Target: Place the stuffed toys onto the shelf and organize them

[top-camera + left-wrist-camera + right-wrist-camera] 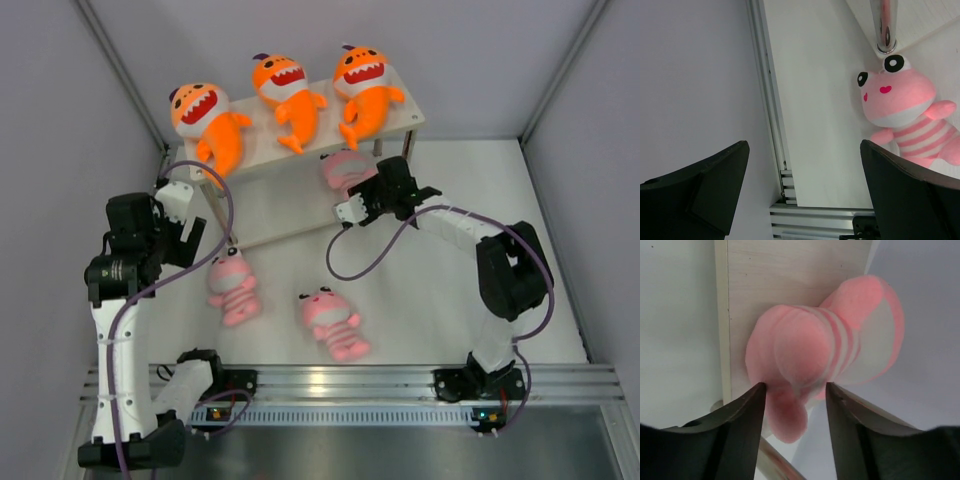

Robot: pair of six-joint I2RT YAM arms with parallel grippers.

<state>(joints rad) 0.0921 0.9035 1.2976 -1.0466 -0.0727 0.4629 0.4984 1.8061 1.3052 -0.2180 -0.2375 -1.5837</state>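
Your right gripper (362, 187) (795, 387) is at the right end of the lower board of the two-tier pale wooden shelf (270, 205), close to that board's front edge. Its jaws stand partly apart around a pink striped plush creature (343, 167) that lies on that board. In the right wrist view the fingertips (754, 395) touch the plush body on both sides. The toy's foot hangs loose between them and is not pinched. In that view part of the toy reaches past the board's edge.

On the shelf's top board you have three orange plush sharks with white bellies and open toothy mouths, lying side by side: one at the left end (205, 120), one in the middle (287, 95) and one at the right end (365, 90).

Your left gripper (190, 240) hangs with its jaws wide and holds nothing. It is over the white table (430, 290) near its left edge, beside the shelf's front-left metal leg (885, 30). A second pink striped creature (232, 285) lies on the table with its head just beside the foot of that leg. A third pink striped creature (333, 322) lies on the table toward the near edge, about midway along it, well apart from both grippers.
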